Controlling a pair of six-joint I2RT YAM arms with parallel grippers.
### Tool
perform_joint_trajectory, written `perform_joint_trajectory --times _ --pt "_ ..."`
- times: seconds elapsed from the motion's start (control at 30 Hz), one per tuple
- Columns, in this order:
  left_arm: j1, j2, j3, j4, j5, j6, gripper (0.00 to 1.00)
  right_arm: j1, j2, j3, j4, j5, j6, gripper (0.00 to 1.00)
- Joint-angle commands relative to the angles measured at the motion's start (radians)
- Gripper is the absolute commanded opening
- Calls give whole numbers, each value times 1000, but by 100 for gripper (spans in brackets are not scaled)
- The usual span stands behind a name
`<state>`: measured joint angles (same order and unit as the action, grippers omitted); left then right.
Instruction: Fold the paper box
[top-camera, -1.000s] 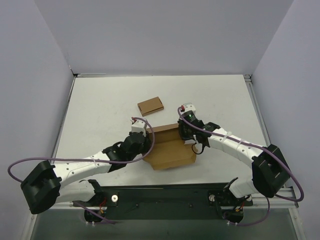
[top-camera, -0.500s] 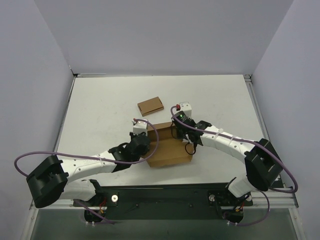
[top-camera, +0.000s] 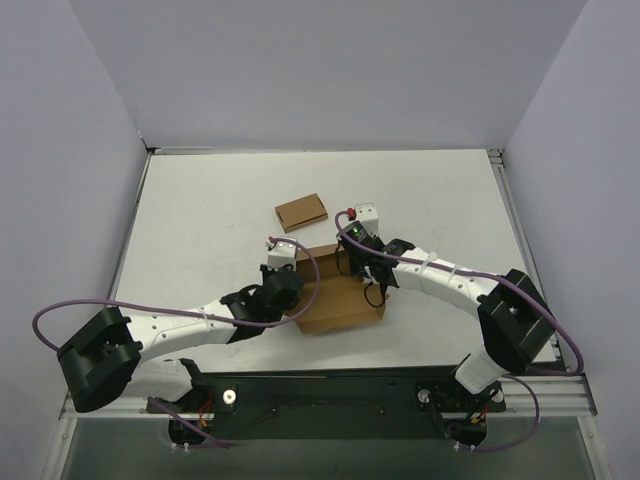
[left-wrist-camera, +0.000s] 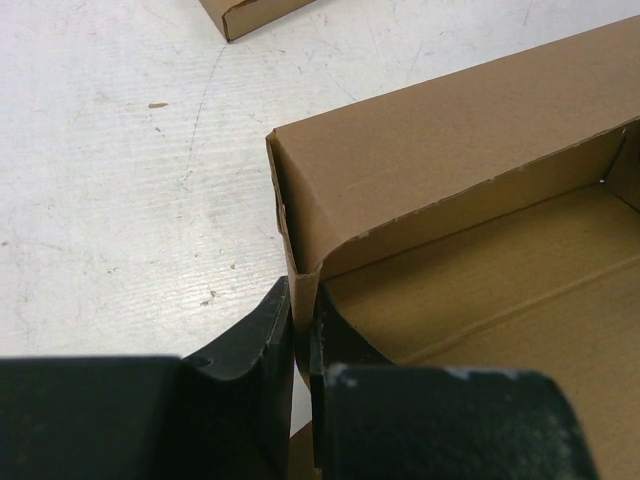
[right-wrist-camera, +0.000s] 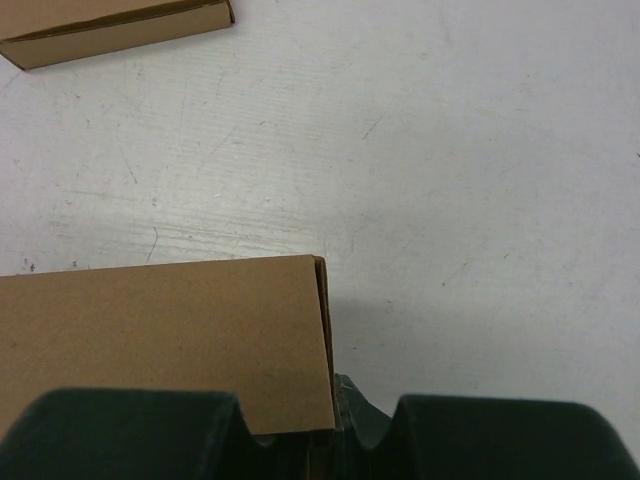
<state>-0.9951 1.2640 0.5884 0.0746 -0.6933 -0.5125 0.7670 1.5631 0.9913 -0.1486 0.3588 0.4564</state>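
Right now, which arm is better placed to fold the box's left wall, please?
Likely left: the left tool pinches that wall of the box by its far corner; the right tool grips near the opposite corner.

Left arm and right arm stretched inward, left fingers and right fingers each pinched on the paper box

Brown open-topped paper box, mid-table
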Motion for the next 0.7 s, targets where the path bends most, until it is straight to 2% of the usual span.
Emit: perform_joint_trajectory --times 0.0,0.07,0.1,0.2,0.3,0.5,0.63,0.67 --pt "-4 32 103 -15 26 23 9 -32 -1 20 -82 -25 -21 16" --pt "10 69 142 -68 47 22 9 -31 -18 23 -82 -84 -9 30" --pt "21 78 151 -73 76 22 9 -29 -37 24 -82 -112 2 40" --pt "64 100 183 -142 141 2 11 -29 -76 18 -86 -175 7 55" --pt "87 101 206 -160 189 0 12 -29 -112 6 -98 -207 7 62" --pt "90 103 235 -203 199 9 14 -32 -160 -26 -108 -207 11 58" --pt "92 84 235 -202 221 15 22 -35 -144 -25 -111 -207 1 41" --pt "92 78 234 -196 235 23 32 -38 -138 -25 -111 -215 -1 36"
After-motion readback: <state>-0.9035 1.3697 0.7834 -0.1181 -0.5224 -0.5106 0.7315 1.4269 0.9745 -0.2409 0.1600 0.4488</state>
